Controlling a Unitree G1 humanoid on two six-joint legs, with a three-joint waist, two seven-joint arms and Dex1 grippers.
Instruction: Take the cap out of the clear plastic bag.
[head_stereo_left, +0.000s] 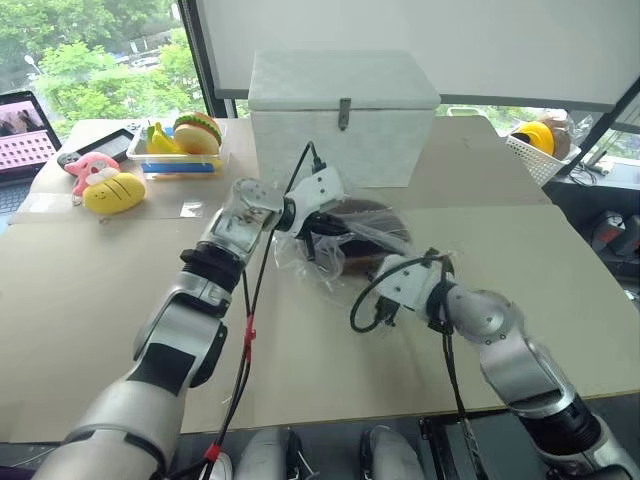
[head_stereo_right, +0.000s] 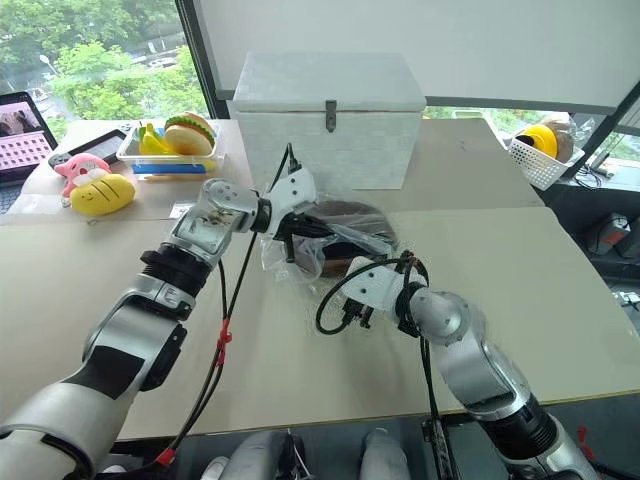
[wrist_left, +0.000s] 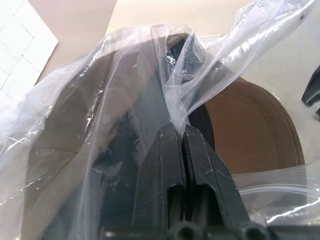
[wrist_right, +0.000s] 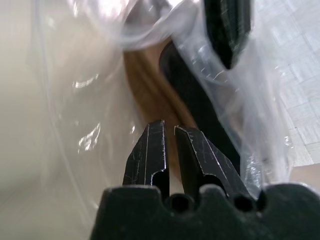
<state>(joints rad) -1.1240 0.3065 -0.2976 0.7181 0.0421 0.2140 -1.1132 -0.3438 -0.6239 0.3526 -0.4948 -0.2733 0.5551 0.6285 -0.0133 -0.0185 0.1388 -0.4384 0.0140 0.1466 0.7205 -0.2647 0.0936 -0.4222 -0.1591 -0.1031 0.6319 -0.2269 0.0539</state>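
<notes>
Head views: the cap lies inside the clear plastic bag on the worktop, just in front of the white box. My left gripper is at the bag's left side, my right gripper at its near edge, away from the box.

Left wrist view: my fingers are pressed together, clamped on a fold of bag film above the cap.

Right wrist view: my fingers are nearly together over the bag, a thin gap left; can't tell if film is pinched.
</notes>
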